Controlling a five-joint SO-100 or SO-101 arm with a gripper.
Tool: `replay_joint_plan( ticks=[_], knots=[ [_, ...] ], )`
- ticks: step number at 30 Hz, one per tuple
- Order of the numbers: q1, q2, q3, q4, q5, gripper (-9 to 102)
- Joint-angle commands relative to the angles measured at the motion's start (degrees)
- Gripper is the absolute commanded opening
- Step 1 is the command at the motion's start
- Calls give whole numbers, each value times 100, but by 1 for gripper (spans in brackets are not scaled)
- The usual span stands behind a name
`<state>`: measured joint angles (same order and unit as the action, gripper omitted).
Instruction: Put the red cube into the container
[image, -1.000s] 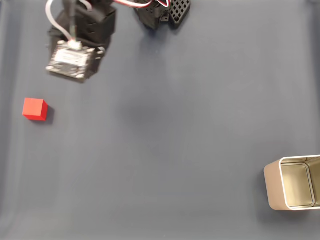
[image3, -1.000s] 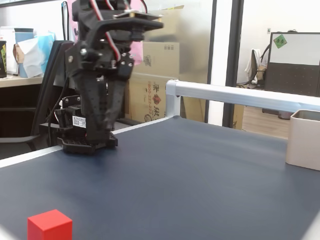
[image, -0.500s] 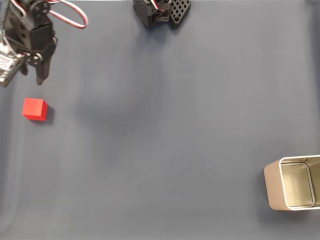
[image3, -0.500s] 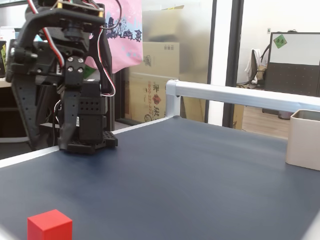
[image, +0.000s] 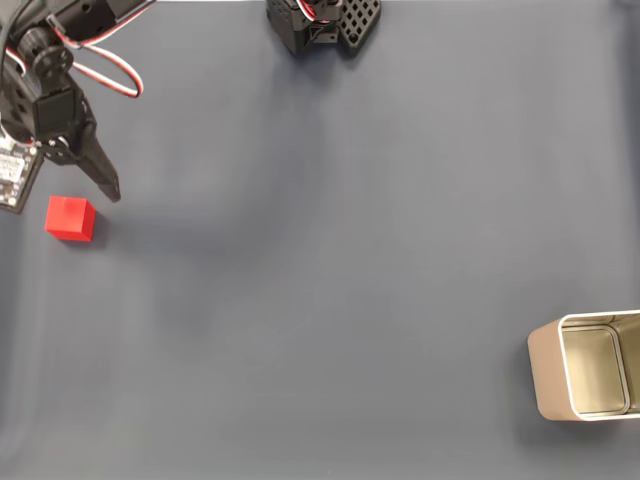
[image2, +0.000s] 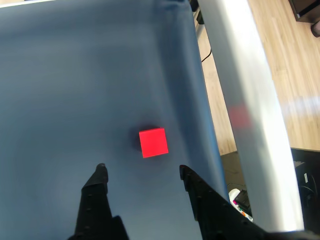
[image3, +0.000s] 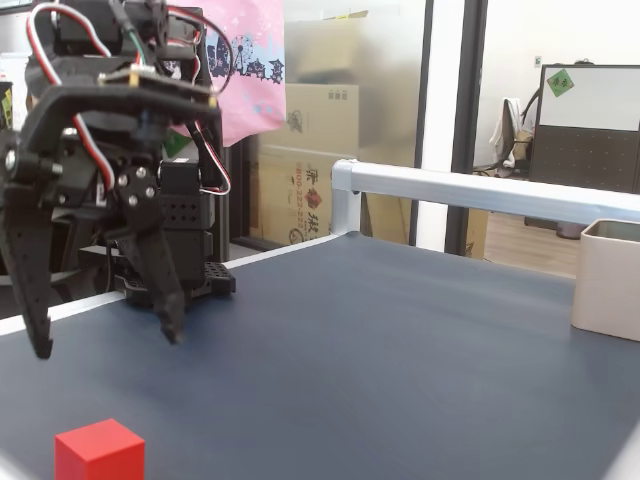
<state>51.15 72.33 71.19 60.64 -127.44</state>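
Above the dark blue table (image: 330, 280), near its left edge in a fixed view from above, the gripper (image3: 105, 345) is held with its two fingers spread wide apart and nothing between them. Both fingertips are seen clear of the surface in a fixed view from the side. Just ahead of the gripper (image2: 142, 172) in the wrist view, the red cube (image2: 153, 142) is seen lying flat on the table, apart from both fingers and roughly in line with the gap between them. From above, the red cube (image: 70, 218) is found just below the dark fingertip (image: 108, 187). Well apart, at the far lower right, the container (image: 585, 366) is stood upright with its opening upward; its pale side (image3: 607, 280) is seen at the right edge from the side.
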Motion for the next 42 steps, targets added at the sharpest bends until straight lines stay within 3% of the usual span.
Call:
replay_joint_plan(
  ticks=[1, 18, 42],
  knots=[
    [9, -62, -334, -290, -185, 36],
    [97, -1055, -598, -1222, -193, 40],
    [-272, -1046, 211, -1494, 475, 40]
  ],
)
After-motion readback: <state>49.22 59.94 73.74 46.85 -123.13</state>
